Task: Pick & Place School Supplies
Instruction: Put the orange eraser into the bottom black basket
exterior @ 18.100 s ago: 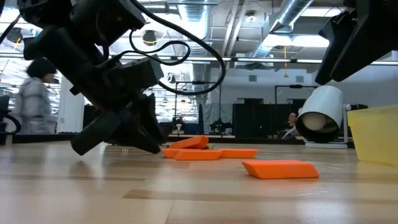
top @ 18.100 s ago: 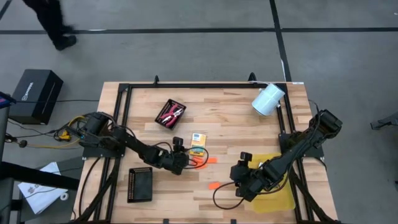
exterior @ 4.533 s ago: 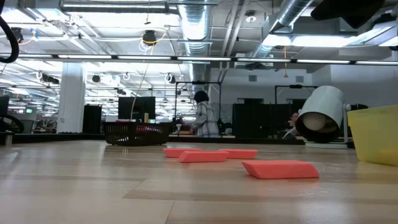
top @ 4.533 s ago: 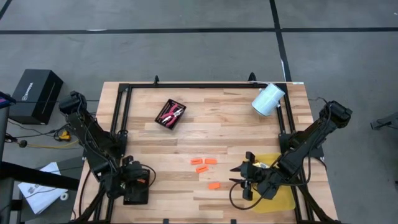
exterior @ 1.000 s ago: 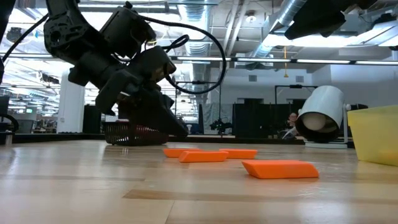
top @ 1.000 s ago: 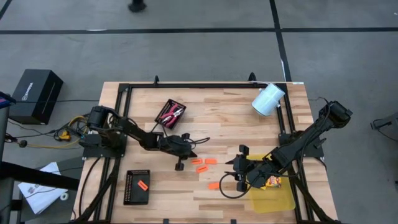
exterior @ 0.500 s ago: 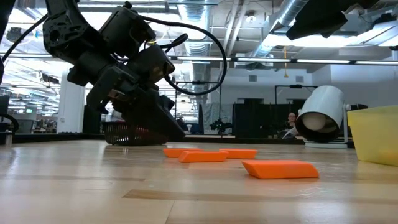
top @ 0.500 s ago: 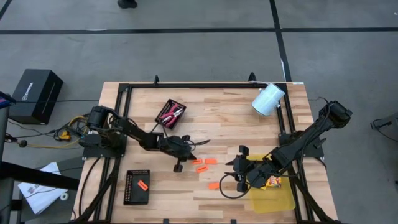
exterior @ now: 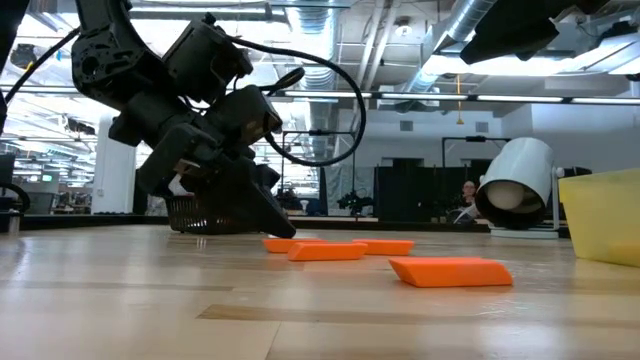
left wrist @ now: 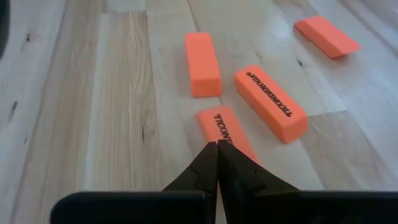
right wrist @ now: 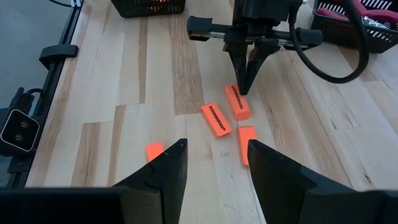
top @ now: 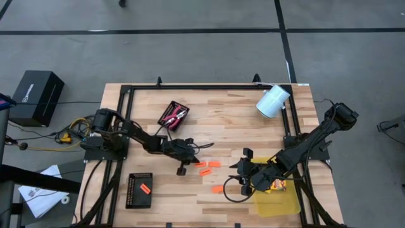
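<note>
Several orange stubby pieces lie near the table's middle, three close together (top: 204,166) and one nearer the front (top: 218,188). My left gripper (left wrist: 217,145) is shut and points down at one end of the leftmost piece (left wrist: 225,129); the right wrist view shows it (right wrist: 244,88) from the other side. My right gripper (right wrist: 216,147) hangs open to the right of the pieces, with nothing between its fingers. One more orange piece (top: 145,188) lies in the front black mesh tray (top: 134,197). Red-handled pliers (top: 174,116) lie in the far tray. My left gripper's shut fingertips (right wrist: 244,91) stand at the end of the orange piece (right wrist: 236,98) farthest to the table's left, coming from above on a slant from the left. I cannot tell whether they touch it. The piece lies flat on the table.
A translucent yellow bin (top: 285,201) stands at the front right with a small box (top: 276,185) in it. A white lamp (top: 273,101) lies at the back right. The black frame (top: 126,92) runs round the table's edges.
My left gripper has shut and moved across the table toward the orange pieces. The pieces have kept still, and my right gripper has risen a little.
</note>
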